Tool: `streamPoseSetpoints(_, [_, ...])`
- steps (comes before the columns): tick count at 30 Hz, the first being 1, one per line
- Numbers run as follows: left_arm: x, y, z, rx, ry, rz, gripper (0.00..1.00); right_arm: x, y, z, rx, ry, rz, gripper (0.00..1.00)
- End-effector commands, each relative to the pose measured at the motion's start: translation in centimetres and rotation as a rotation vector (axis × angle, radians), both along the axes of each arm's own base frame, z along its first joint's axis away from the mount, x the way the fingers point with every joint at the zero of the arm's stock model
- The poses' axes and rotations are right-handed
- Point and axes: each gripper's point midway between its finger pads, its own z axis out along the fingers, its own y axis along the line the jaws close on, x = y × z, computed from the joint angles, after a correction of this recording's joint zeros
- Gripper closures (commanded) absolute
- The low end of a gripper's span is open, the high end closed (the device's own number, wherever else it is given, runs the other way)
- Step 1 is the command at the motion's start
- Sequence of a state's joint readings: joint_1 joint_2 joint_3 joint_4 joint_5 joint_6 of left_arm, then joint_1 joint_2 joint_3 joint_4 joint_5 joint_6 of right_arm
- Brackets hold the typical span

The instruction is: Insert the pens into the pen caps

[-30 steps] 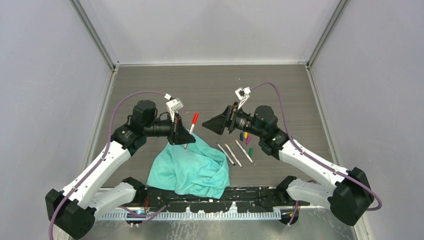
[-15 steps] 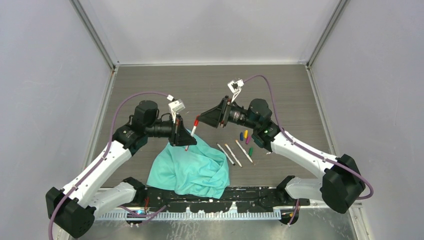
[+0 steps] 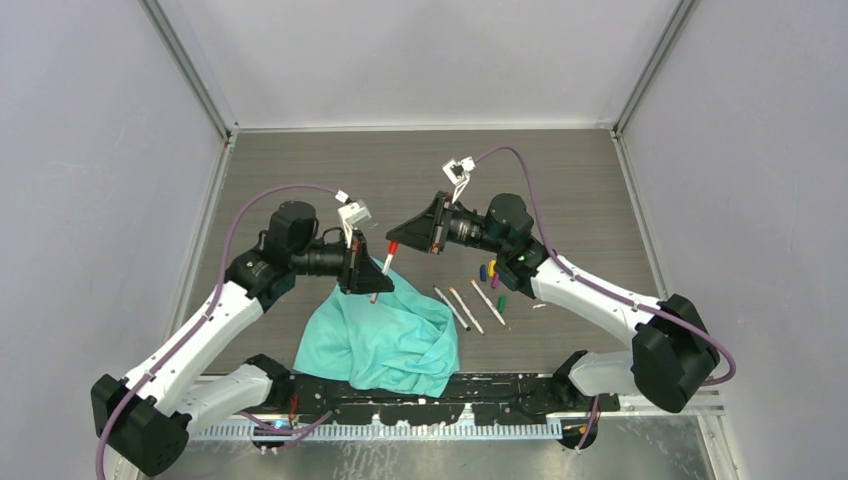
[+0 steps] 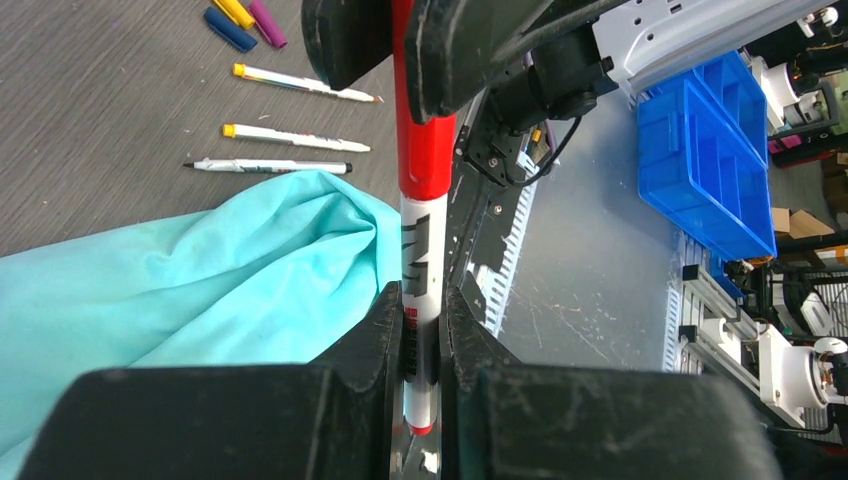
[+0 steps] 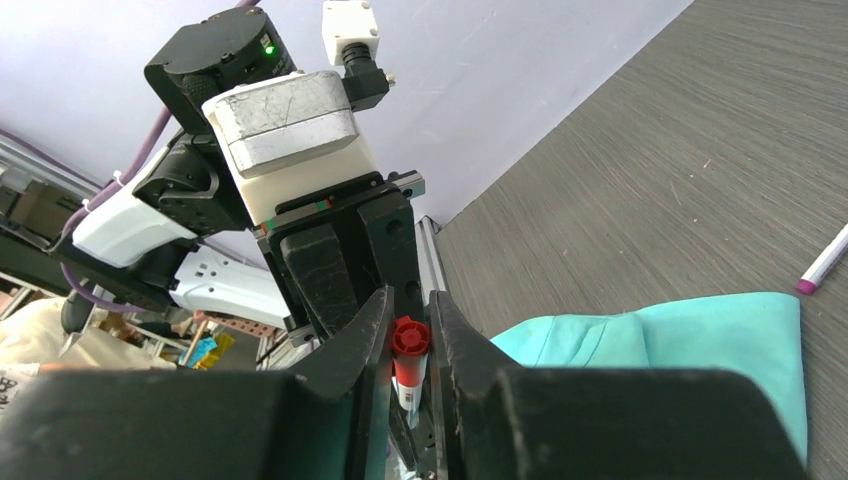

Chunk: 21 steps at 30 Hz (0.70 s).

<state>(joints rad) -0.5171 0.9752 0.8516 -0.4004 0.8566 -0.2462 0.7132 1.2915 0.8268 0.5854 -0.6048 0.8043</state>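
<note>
Above the crumpled teal cloth [image 3: 385,335], left fingers [image 4: 385,330] clamped on a thin white-barrelled marker pen [image 4: 418,240], held tilted. Right fingers [image 5: 365,340] pressed in on the stubby red plastic cap [image 4: 425,150] at its upper end. Right of the cloth, three more white pens [image 3: 466,310] lie on the dark wood-grain worktop [image 3: 300,170], small coloured caps [image 3: 489,272] just beyond.

Four pens [image 3: 488,302], possibly a fifth, five caps [image 3: 483,271] and one teal cloth [image 3: 385,340].
</note>
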Motion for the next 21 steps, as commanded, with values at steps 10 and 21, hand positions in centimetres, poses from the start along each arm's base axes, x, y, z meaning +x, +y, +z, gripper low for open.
streamPoseSetpoints(10, [0.3,-0.1,3.2,-0.075,-0.125,0.006,1.0,-6.2,1.8,-1.6,-0.013,-0.056,0.246,0.99])
streamPoseSetpoints(21, [0.8,0.6,4.1,-0.093,-0.163,0.055,1.0,-11.6,2.6,-6.4,-0.117,0.056,0.398,0.99])
